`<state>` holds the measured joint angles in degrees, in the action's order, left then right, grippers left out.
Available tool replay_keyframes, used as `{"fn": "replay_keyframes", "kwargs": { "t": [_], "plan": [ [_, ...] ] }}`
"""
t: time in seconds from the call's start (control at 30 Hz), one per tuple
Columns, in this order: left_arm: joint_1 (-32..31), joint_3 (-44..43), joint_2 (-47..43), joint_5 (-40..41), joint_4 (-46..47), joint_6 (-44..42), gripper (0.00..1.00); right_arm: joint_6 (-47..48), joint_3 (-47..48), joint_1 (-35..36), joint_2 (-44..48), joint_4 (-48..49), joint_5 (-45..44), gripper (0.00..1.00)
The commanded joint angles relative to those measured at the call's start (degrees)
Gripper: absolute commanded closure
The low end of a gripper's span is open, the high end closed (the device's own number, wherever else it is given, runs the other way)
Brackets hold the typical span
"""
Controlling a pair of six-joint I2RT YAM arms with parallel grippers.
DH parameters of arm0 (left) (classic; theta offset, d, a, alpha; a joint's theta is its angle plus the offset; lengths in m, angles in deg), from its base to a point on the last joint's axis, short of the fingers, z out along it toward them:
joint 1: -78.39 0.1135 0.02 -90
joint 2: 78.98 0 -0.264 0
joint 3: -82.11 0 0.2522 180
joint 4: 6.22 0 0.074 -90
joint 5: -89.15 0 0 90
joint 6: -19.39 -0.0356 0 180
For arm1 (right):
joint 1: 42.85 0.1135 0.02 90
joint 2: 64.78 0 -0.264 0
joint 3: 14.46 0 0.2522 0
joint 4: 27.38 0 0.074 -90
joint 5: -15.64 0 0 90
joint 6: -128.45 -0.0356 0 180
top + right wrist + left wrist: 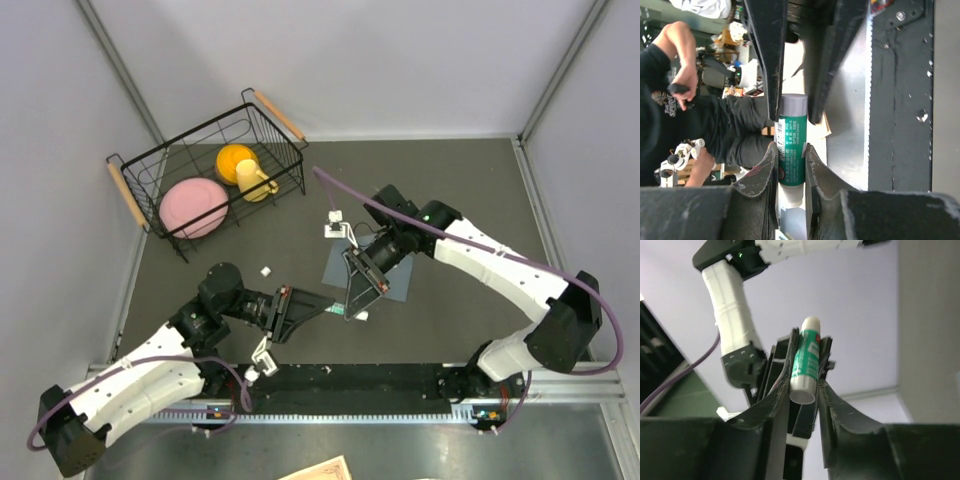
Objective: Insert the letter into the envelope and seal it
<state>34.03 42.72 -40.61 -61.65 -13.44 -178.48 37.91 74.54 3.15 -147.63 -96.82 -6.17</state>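
A white-and-green glue stick (348, 312) hangs in the air between both grippers. My left gripper (330, 308) is opening around one end of it; in the left wrist view the stick (807, 357) stands up between my fingers (782, 395). My right gripper (356, 300) is shut on its green body (791, 145), with the left fingers opening around the grey end above. The blue-grey envelope (398, 285) lies flat on the table under the right gripper, partly hidden. No cream letter shows on the table; a tan sheet corner (322, 470) shows below the near rail.
A black wire basket (150, 165) at the back left holds a pink plate (193, 207) and a yellow cup (245, 170). Small white bits lie at the table's middle (333, 222) and left of it (267, 270). Grey walls enclose the table.
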Motion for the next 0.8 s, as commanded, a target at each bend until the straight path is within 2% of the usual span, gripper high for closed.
{"fn": "replay_keyframes", "kwargs": {
  "t": [0.0, 0.07, 0.1, 0.13, 0.17, 0.2, 0.27, 0.3, 0.37, 0.4, 0.43, 0.47, 0.5, 0.53, 0.57, 0.63, 0.67, 0.77],
  "plan": [
    [0.7, -1.4, -2.4, 6.0, 8.3, -8.7, 0.44, -2.4, 2.6, 0.5, 3.2, 8.2, 8.9, 1.00],
    [0.7, -4.4, -5.7, 7.3, 0.6, -0.4, 0.32, -1.4, 4.1, -1.9, 4.0, 8.0, 6.0, 1.00],
    [0.7, -6.2, -8.1, 8.1, -4.6, 6.7, 0.25, -0.8, 4.6, -2.7, 5.1, 8.0, 4.8, 1.00],
    [0.7, -8.0, -8.7, 9.6, -13.8, 11.4, 0.20, 0.3, 5.9, -3.8, 5.7, 8.0, 0.7, 1.00],
    [0.7, -11.9, -8.9, 12.3, -17.3, 16.3, 0.19, 2.6, 6.5, -4.6, 6.5, 8.0, -2.0, 1.00],
    [0.7, -13.6, -8.6, 14.8, -19.9, 28.6, 0.19, 4.3, 7.2, -5.5, 8.6, 7.7, -4.8, 1.00],
    [1.0, -18.3, -6.7, 21.2, -22.5, 43.8, 0.19, 10.1, 8.5, -5.6, 10.8, 7.9, -14.1, 1.00],
    [1.6, -20.0, -4.1, 21.6, -23.3, 58.4, 0.20, 14.4, 8.7, -5.7, 12.3, 7.9, -16.6, 1.00],
    [6.9, -24.4, -0.9, 18.0, -25.1, 72.3, 0.21, 17.6, 8.7, -5.6, 13.7, 8.1, -23.8, 1.00],
    [9.4, -25.3, 2.0, 11.6, -23.7, 87.2, 0.21, 20.4, 8.9, -5.6, 13.9, 8.2, -25.5, 1.00],
    [14.3, -25.6, 3.5, 8.4, -21.3, 95.4, 0.22, 21.5, 9.0, -5.5, 14.3, 8.1, -28.7, 1.00],
    [16.1, -25.1, 4.9, 7.1, -13.0, 104.5, 0.24, 22.7, 9.0, -5.4, 14.7, 8.3, -30.1, 1.00],
    [17.5, -24.5, 7.4, 4.2, -8.6, 121.4, 0.24, 24.9, 9.2, -5.0, 14.9, 8.4, -31.4, 1.00],
    [18.9, -23.9, 8.5, 3.7, -3.2, 128.3, 0.25, 26.3, 9.3, -3.6, 15.2, 8.3, -35.1, 1.00],
    [18.9, -22.8, 9.3, 4.2, 3.9, 139.4, 0.27, 27.6, 9.2, -2.9, 15.4, 8.4, -37.0, 1.00],
    [18.7, -21.3, 11.1, 6.1, 12.0, 148.5, 0.27, 31.2, 8.9, 0.5, 15.6, 8.6, -43.1, 1.00],
    [18.6, -19.6, 11.6, 6.8, 15.5, 155.7, 0.28, 32.1, 8.7, 1.7, 16.0, 8.9, -45.4, 1.00],
    [17.3, -19.3, 13.3, 9.8, 15.4, 158.8, 0.30, 33.0, 7.7, 4.9, 16.1, 10.2, -52.3, 1.00]
  ]
}}
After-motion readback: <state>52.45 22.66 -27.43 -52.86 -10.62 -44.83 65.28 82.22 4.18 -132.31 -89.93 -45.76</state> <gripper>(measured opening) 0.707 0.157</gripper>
